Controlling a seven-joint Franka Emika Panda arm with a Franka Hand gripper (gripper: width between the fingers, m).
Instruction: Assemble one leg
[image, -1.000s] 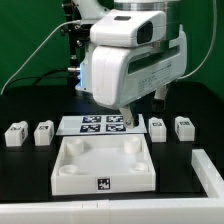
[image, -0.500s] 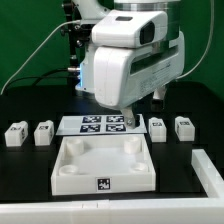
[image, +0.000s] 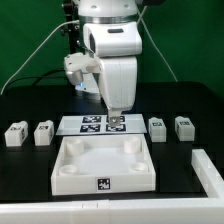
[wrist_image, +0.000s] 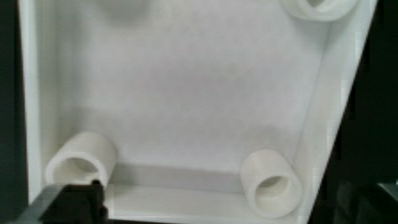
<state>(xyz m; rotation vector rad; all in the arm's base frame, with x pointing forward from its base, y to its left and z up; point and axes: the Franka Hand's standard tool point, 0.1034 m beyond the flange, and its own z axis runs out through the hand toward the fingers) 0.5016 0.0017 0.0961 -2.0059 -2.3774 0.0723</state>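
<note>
Four small white legs stand on the black table in the exterior view: two at the left (image: 14, 134) (image: 43, 132) and two at the right (image: 157, 127) (image: 184, 126). My gripper (image: 115, 120) hangs above the far edge of the large white panel (image: 70, 176), over the marker board (image: 90, 124), apart from every leg. In the wrist view the gripper (wrist_image: 217, 206) is open and empty. Its dark fingertips (wrist_image: 71, 202) frame the panel's floor (wrist_image: 187, 90), where a round corner socket (wrist_image: 267, 180) shows. No leg shows in the wrist view.
A white bar-shaped piece (image: 210, 170) lies at the exterior view's right front. Cables and a dark stand (image: 72, 45) rise behind the arm against a green backdrop.
The hand has turned about its vertical axis, so its body now looks narrower, and it has shifted a little toward the exterior view's left. The legs and the panel have not moved.
</note>
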